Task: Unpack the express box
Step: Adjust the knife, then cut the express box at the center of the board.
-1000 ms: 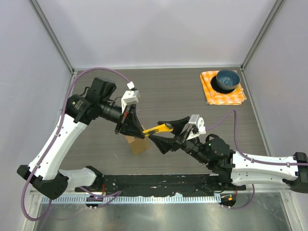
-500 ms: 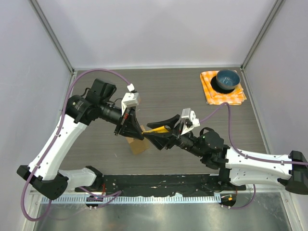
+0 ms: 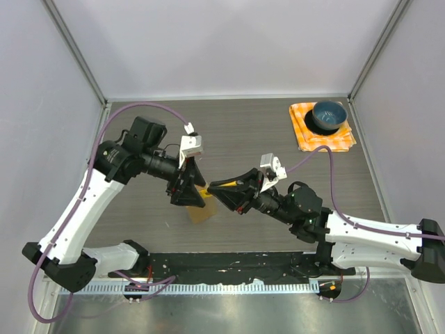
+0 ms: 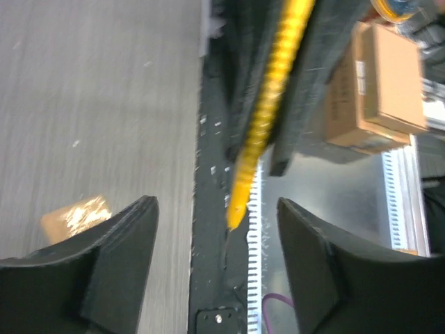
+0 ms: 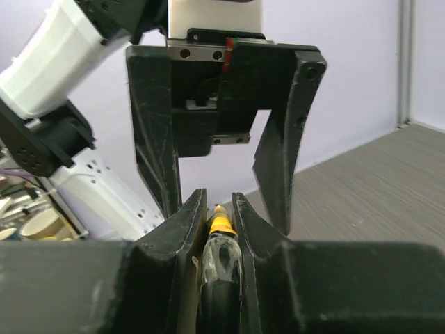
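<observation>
The express box (image 3: 201,213) sat left of centre on the surface (image 3: 278,125): likely light, stiff cardboard, best taken by a flap. The left gripper (image 4: 215,209) stood apart, empty; the right gripper (image 5: 217,202) clamped a yellow ribbed tool (image 5: 221,224).

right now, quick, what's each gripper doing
left gripper: open, holding nothing
right gripper: closed on a yellow ribbed stick
</observation>
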Robot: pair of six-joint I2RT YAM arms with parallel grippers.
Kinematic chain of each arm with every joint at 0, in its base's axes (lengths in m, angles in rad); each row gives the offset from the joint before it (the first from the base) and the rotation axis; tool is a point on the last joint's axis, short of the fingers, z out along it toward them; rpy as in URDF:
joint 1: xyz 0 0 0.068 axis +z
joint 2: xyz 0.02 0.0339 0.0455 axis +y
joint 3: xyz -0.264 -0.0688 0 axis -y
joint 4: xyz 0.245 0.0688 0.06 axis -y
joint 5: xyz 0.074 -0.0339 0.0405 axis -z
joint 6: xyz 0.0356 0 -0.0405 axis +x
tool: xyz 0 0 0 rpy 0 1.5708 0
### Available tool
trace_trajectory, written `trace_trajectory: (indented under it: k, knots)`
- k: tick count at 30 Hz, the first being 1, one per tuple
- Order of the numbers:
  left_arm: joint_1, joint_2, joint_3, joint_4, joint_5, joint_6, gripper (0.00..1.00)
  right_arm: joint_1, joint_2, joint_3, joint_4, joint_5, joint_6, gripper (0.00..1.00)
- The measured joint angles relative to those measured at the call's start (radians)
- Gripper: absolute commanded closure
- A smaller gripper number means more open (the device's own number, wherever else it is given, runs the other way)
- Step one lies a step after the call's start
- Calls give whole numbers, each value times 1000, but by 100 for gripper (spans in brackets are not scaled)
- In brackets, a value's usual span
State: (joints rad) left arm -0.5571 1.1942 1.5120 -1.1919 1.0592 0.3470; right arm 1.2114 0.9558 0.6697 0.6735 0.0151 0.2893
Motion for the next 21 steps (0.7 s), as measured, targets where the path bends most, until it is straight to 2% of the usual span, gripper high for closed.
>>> trace_trajectory:
  k: [2, 6, 10, 21]
  knots:
    - [0, -7, -11, 13, -111, -19, 0, -2, -7, 0, -29, 19, -16, 99]
    - [0, -24, -56, 48, -356, -25, 0, -3, -47, -1, -138, 84, -68, 99]
    - [-2, -54, -144, 67, -505, -14, 0, -3, -102, -12, -228, 164, -117, 99]
    - [-37, -55, -260, 135, -682, -7, 0, -3, -149, -31, -355, 258, -165, 99]
